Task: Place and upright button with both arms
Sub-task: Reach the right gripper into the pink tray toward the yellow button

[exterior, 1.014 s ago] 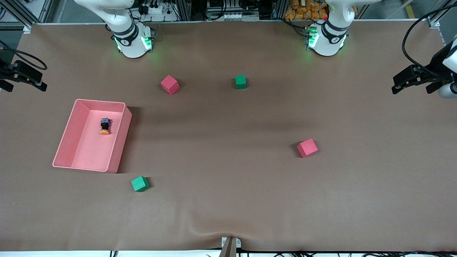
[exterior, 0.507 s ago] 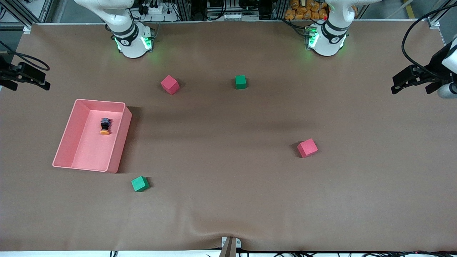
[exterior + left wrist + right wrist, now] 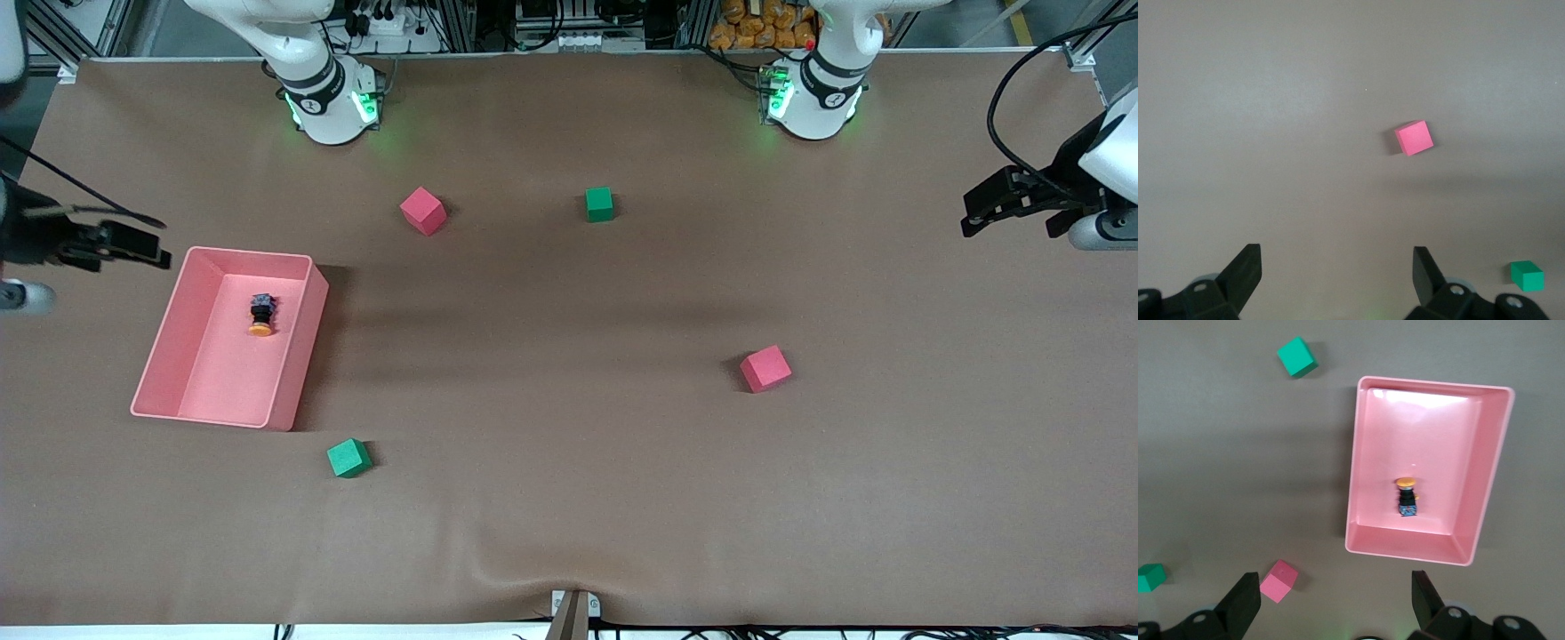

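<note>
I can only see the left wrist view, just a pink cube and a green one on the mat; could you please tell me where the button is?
Observer: The button lies on its side inside the pink tray, toward the right arm's end of the table.
Operator: Thank you. Is either gripper near it?
Observer: The right gripper hangs open just outside the tray's rim, holding nothing.
Operator: And where does my left gripper sit on the table overall?
Observer: The left gripper hovers open over the mat at the left arm's end, with the pink cube the closest cube to it.
</note>
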Controlling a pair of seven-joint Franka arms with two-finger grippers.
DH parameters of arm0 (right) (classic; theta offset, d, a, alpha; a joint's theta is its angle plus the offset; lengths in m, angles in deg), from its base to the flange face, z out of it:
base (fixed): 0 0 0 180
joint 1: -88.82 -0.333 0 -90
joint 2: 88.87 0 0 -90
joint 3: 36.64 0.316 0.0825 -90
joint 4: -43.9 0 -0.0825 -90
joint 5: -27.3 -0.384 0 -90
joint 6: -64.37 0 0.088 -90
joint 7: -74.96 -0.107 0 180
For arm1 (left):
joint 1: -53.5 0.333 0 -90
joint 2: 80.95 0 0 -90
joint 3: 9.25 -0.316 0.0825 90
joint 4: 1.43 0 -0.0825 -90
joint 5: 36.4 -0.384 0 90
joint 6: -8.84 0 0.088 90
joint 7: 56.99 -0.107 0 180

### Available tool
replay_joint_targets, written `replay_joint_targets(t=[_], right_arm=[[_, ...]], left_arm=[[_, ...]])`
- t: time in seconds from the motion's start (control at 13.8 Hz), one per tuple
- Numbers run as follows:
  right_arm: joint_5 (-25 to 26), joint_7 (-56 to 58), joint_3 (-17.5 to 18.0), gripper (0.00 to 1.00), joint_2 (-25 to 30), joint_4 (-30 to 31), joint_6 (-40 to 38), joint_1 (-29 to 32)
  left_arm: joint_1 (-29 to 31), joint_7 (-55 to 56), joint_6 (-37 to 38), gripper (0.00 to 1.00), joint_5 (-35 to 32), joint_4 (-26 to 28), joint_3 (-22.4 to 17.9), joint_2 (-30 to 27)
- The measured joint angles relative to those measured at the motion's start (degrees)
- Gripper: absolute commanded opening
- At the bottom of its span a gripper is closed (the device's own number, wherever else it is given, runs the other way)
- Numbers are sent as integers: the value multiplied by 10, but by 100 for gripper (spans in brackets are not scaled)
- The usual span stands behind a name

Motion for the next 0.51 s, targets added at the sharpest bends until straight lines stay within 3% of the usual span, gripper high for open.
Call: replay_joint_targets(t=[0.29, 0.51], right_arm=[[0, -1, 2, 100, -25, -1, 7, -13], [35, 0, -5, 100, -44, 8, 9, -4]], left_arm=[[-5, 0, 0, 100, 0, 0, 1, 4], [-8, 0, 0, 100, 3, 0, 3, 6]])
